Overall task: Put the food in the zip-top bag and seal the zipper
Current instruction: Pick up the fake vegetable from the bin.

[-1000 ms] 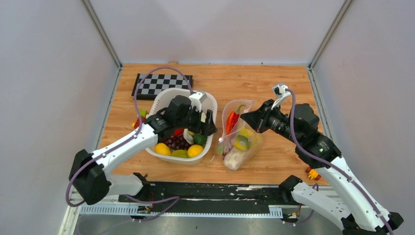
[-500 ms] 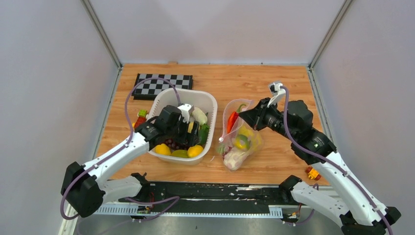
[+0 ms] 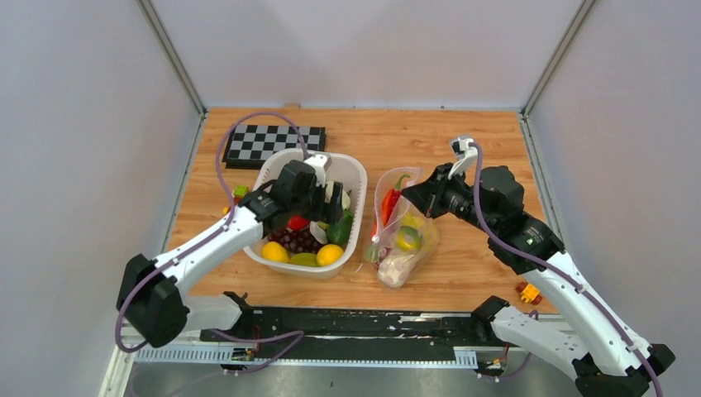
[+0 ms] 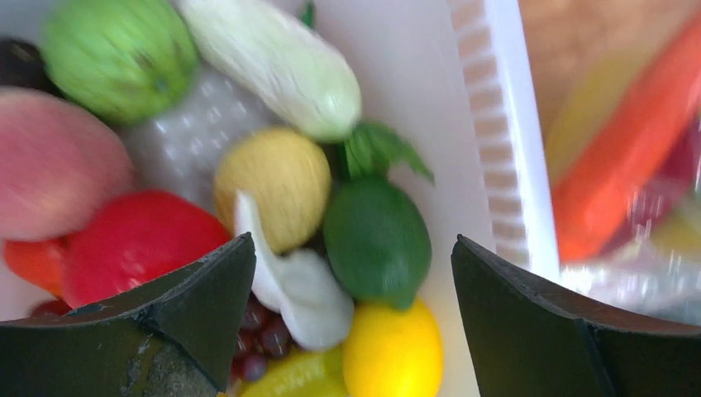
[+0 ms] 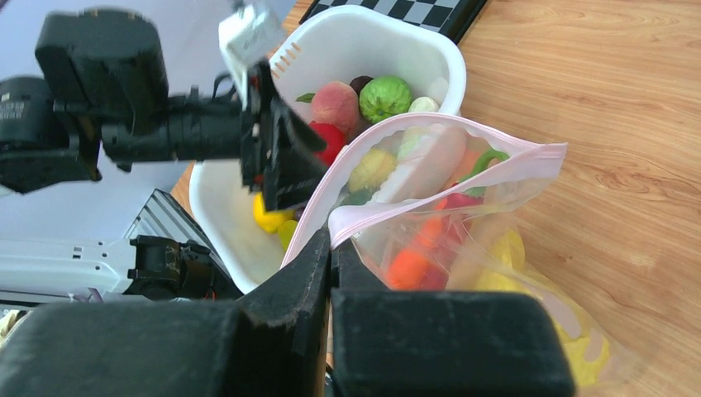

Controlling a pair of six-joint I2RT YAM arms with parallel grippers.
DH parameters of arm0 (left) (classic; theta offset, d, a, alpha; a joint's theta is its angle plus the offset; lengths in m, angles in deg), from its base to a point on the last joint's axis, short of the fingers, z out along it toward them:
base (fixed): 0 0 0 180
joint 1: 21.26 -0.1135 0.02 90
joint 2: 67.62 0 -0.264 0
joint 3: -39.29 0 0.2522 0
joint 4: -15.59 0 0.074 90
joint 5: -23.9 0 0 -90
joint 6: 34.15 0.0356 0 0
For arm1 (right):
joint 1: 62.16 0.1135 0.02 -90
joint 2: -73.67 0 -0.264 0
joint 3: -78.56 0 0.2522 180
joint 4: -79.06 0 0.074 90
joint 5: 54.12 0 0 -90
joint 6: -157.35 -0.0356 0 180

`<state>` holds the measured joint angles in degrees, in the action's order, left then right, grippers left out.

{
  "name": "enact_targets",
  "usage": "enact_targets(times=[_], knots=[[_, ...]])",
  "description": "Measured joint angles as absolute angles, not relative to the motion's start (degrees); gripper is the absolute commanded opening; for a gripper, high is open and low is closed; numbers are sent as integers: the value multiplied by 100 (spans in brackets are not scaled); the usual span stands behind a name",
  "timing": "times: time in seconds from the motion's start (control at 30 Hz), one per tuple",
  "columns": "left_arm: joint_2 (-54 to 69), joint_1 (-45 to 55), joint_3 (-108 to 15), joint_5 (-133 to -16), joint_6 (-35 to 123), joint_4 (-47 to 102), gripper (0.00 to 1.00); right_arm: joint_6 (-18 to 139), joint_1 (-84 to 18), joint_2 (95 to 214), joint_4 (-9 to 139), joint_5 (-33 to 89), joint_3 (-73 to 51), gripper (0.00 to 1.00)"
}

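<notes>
The clear zip-top bag (image 3: 402, 236) lies right of the white basket (image 3: 357, 169) with its mouth raised. It holds a red chili (image 3: 388, 205), an orange carrot (image 5: 411, 266) and yellow pieces. My right gripper (image 3: 426, 192) is shut on the pink zipper strip (image 5: 430, 192) at the mouth's near edge (image 5: 331, 241). My left gripper (image 3: 334, 198) is open and empty, hovering inside the basket. Between its fingers in the left wrist view (image 4: 351, 322) lie a green lime (image 4: 376, 240), a lemon (image 4: 393, 354), garlic (image 4: 302, 291) and grapes.
A checkerboard (image 3: 264, 142) lies behind the basket. A small red and green piece (image 3: 238, 195) sits at the basket's left side. A small orange object (image 3: 527, 292) lies on the table near the right arm. Grey walls close in both sides.
My left gripper moved left over the basket and ended slightly lower, still open. My right gripper shifted slightly left with the bag's mouth.
</notes>
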<state>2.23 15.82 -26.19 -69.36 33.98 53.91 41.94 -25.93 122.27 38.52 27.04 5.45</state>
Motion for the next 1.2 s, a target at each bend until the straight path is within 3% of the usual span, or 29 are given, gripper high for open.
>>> enact_targets(times=[0.23,0.6,0.73,0.97,1.2], knots=[[1584,1375,-3764,-5959,2557,4805,92,4196,-2593,12153,3815,2756,536,0],[2828,1353,-3699,-5581,668,4606,89,4194,-2593,12135,3900,2641,536,0],[3199,1333,-3699,-5457,128,4493,78,4194,-2593,12111,3900,2630,536,0],[3307,1344,-3679,-5415,-237,4418,44,4194,-2593,11952,3887,2632,541,0],[2351,1431,-3644,-4936,111,4750,42,4190,-2593,11886,3896,2630,563,0]])
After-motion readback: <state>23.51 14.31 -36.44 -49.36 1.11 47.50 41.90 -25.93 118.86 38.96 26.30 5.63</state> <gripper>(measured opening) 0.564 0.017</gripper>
